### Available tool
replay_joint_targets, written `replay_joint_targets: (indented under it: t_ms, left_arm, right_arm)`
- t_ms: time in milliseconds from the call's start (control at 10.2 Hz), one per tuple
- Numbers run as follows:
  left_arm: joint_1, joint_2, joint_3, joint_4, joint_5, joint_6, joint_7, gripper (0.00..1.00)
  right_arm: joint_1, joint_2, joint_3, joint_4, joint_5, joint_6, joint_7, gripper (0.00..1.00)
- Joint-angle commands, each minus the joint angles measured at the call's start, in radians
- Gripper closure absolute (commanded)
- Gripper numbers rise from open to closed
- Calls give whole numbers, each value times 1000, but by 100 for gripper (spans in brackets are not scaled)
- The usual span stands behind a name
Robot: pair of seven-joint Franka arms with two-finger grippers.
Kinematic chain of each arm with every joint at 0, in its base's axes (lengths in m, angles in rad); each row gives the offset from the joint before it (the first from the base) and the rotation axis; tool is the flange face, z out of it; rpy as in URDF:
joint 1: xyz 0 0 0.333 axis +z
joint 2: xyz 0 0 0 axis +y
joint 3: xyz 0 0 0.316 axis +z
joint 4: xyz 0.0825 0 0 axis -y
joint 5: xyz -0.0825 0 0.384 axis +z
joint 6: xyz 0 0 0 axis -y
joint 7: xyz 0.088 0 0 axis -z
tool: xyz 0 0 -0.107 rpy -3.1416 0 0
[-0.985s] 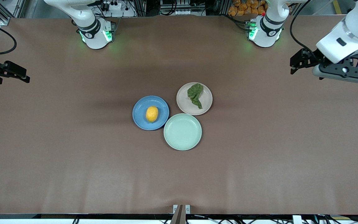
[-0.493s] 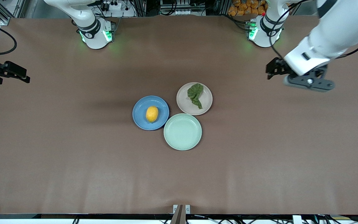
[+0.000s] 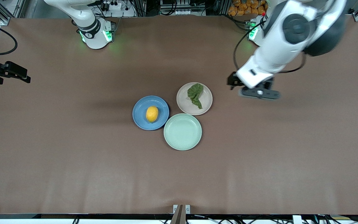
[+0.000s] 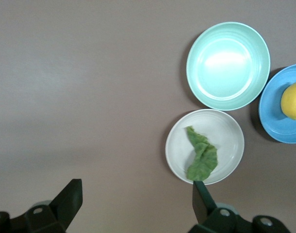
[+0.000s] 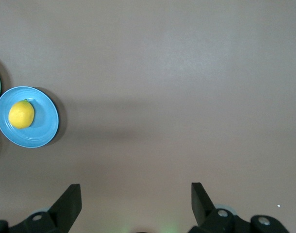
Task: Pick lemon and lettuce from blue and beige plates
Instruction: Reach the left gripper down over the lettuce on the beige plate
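The lemon (image 3: 152,114) lies on the blue plate (image 3: 140,107). The lettuce (image 3: 195,94) lies on the beige plate (image 3: 206,101), which does not touch the blue one. My left gripper (image 3: 255,91) is open and empty, up over bare table beside the beige plate, toward the left arm's end. Its wrist view shows its fingers spread (image 4: 136,201), the lettuce (image 4: 201,156), the beige plate (image 4: 228,131) and the lemon (image 4: 292,99). My right gripper (image 3: 14,72) waits open over the right arm's end of the table. Its wrist view (image 5: 134,201) shows the lemon (image 5: 21,114) on the blue plate (image 5: 45,127).
A pale mint-green plate (image 3: 182,131), with nothing on it, touches both other plates and lies nearer the front camera; it also shows in the left wrist view (image 4: 228,65). Brown table (image 3: 73,155) surrounds the plates.
My left arm has swung in from the left arm's end of the table toward the beige plate, its gripper still open. The right arm and the plates have not moved.
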Motion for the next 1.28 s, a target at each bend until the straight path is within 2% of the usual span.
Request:
replay_joint_targets:
  t_ms: [0,591,788,1182]
  left_arm:
    - [-65,24,-16,-82,10,95,-89,0]
    - [-299,334,-16,-74,314,274,-440,0]
    - [-317,405,-16,-71,377,310,-448,0]
    - [-334,492,-14,-70,412,388,-448,0]
  right_arm:
    - [-5,6,10,16,11,-19,9,0]
    - [39,6,14,18,16,-16,98,0]
    - [67,17,14,19,39,-10,163,0]
    - [130,67,14,18,97,20,283,0]
